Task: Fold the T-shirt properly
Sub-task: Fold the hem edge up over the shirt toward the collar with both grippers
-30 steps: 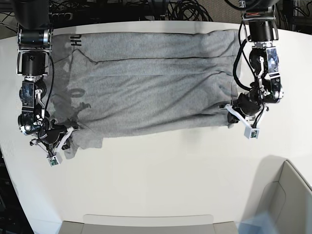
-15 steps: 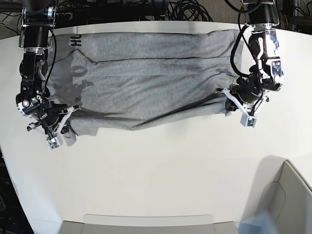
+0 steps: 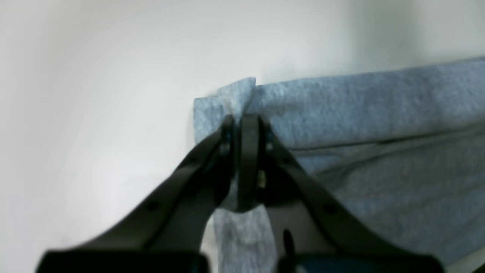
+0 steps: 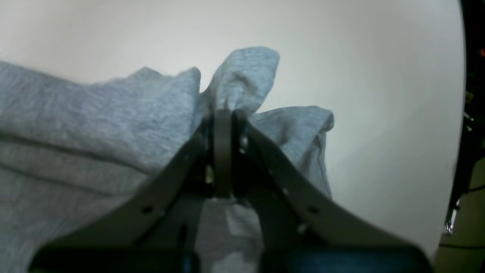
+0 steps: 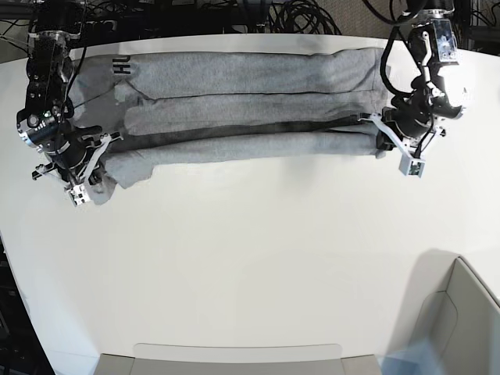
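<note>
The heather-grey T-shirt (image 5: 234, 86) lies stretched sideways across the far part of the white table (image 5: 250, 250), doubled into a long band. Black letters (image 5: 121, 65) show at its far left corner. My left gripper (image 5: 384, 142) is shut on the shirt's near left corner, which the left wrist view shows as cloth (image 3: 360, 102) pinched between the fingertips (image 3: 248, 129). My right gripper (image 5: 100, 166) is shut on the bunched near right corner; in the right wrist view the cloth (image 4: 94, 106) puckers above the closed fingertips (image 4: 222, 121). Both hold the edge lifted.
Black cables (image 5: 297, 16) run behind the table's far edge. A grey bin (image 5: 461, 312) stands at the near right corner. A pale tray rim (image 5: 234, 355) lies along the front edge.
Both grippers have moved toward the far edge with the shirt's near hem held, drawing it back over the body. The spread shirt has narrowed into a band.
</note>
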Robot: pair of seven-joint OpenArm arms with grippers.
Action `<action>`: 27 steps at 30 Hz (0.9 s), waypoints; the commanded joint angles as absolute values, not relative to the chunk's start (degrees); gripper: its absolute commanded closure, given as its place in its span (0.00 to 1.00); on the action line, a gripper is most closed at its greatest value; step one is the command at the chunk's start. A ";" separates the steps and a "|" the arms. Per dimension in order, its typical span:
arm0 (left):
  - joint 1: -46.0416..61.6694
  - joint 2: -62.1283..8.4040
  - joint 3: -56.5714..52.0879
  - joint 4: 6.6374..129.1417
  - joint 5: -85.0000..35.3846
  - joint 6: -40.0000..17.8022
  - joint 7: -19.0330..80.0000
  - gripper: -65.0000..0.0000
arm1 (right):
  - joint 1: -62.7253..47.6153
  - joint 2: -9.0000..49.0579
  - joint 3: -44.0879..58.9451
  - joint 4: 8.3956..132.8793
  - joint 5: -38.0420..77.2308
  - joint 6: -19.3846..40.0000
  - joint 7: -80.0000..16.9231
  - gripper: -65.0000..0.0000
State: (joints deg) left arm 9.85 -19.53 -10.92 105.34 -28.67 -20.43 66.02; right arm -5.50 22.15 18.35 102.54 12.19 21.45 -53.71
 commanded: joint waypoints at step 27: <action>23.69 -20.18 -11.47 113.36 -28.88 -20.53 65.80 1.00 | -26.77 22.37 33.27 114.86 23.43 21.58 -52.62 1.00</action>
